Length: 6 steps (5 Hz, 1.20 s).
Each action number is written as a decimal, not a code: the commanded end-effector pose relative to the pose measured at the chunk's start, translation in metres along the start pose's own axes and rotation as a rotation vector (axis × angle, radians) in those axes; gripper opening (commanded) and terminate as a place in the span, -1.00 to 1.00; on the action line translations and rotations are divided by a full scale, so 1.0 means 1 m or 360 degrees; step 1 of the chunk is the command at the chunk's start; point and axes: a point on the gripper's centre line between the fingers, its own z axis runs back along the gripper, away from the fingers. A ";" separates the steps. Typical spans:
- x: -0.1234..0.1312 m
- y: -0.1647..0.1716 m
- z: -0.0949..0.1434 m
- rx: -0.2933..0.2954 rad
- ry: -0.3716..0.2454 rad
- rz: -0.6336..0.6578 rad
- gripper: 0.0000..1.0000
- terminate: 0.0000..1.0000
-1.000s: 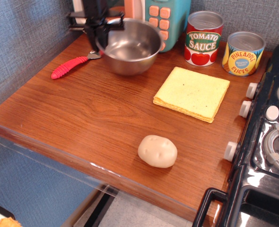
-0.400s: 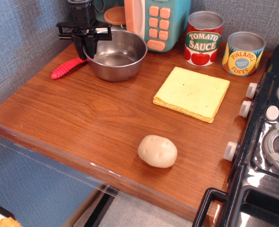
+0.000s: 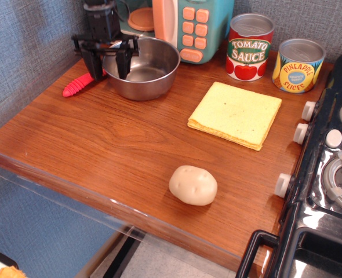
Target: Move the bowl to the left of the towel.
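The shiny steel bowl (image 3: 151, 69) sits upright on the wooden counter (image 3: 101, 145) at the back left, well to the left of the yellow towel (image 3: 236, 114). My black gripper (image 3: 109, 70) hangs over the bowl's left rim. It is open, with one finger outside the rim and one inside the bowl. It holds nothing. The towel lies flat at the right centre of the counter.
A red-handled tool (image 3: 78, 85) lies just left of the bowl, under the gripper. A toy microwave (image 3: 197, 26), a tomato sauce can (image 3: 250, 46) and a pineapple can (image 3: 298, 65) stand along the back. A pale potato (image 3: 193, 185) lies near the front. A stove (image 3: 333, 168) borders the right.
The bowl went left and came to rest on the counter. The gripper, which was shut on its left rim, has opened and let it go.
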 end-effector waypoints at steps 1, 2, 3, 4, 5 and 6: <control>-0.029 -0.022 0.109 0.0031 -0.0472 -0.0349 1.00 -1.00; -0.050 -0.043 0.118 0.0038 -0.0484 -0.0522 1.00 -1.00; -0.060 -0.058 0.109 0.0071 -0.0448 -0.0574 1.00 -1.00; -0.064 -0.063 0.104 0.0084 -0.0406 -0.0545 1.00 -1.00; -0.064 -0.063 0.104 0.0084 -0.0406 -0.0545 1.00 -1.00; -0.064 -0.063 0.104 0.0084 -0.0406 -0.0545 1.00 1.00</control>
